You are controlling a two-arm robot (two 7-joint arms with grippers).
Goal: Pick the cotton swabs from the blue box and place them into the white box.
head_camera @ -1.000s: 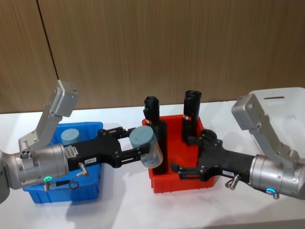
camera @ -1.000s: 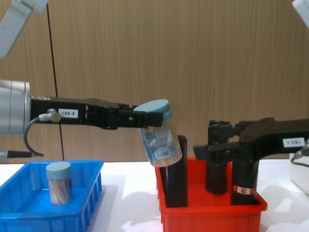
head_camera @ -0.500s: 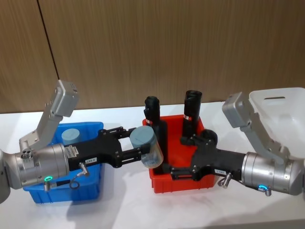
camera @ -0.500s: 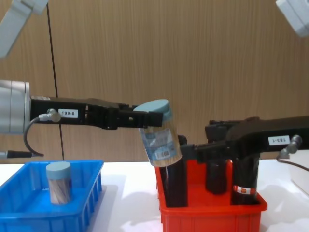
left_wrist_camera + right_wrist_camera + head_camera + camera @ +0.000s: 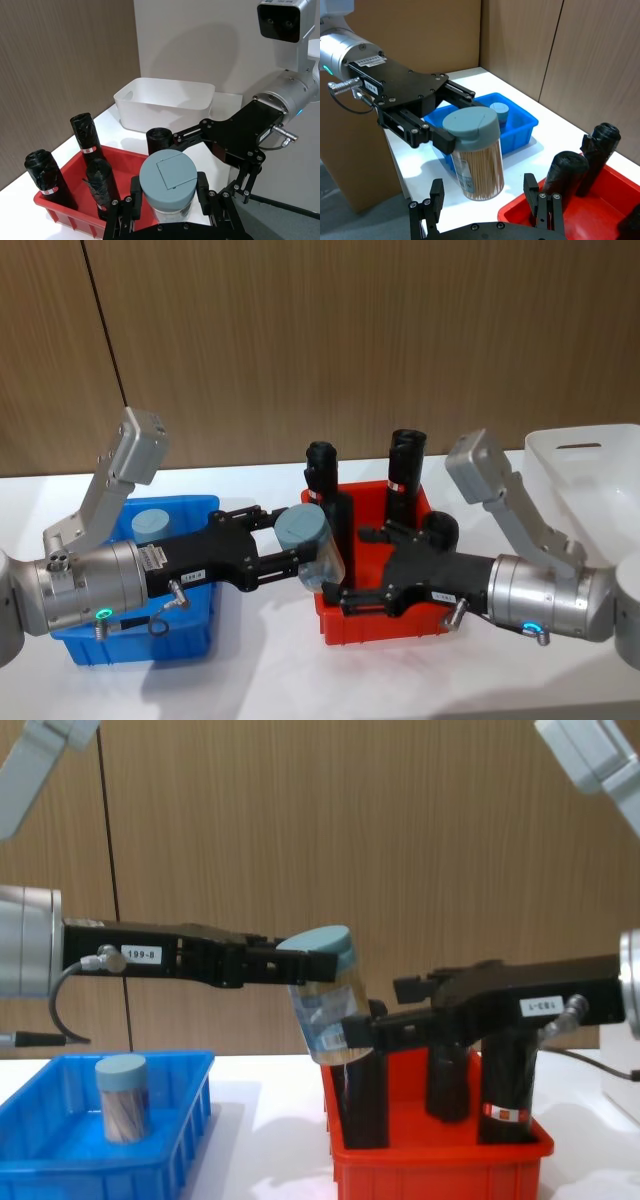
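My left gripper (image 5: pixel 290 542) is shut on a cotton swabs jar (image 5: pixel 312 545), clear with a pale blue-grey lid, and holds it tilted in the air between the blue box (image 5: pixel 75 645) and the red bin. In the chest view the jar (image 5: pixel 330 1000) hangs above the red bin's left edge. My right gripper (image 5: pixel 353 568) stands open right beside the jar, its fingers (image 5: pixel 530 189) spread to either side of the lower part; I cannot tell whether they touch. A second jar (image 5: pixel 122 1098) stands upright in the blue box. The white box (image 5: pixel 590 455) sits at the far right.
A red bin (image 5: pixel 380 625) with several upright black rolls (image 5: pixel 403 472) sits between the blue and white boxes, directly under my right arm. A wooden wall closes off the back of the white table (image 5: pixel 270 670).
My right gripper has slid left across the red bin, closing in on the held jar. The left arm and its jar have stayed still.
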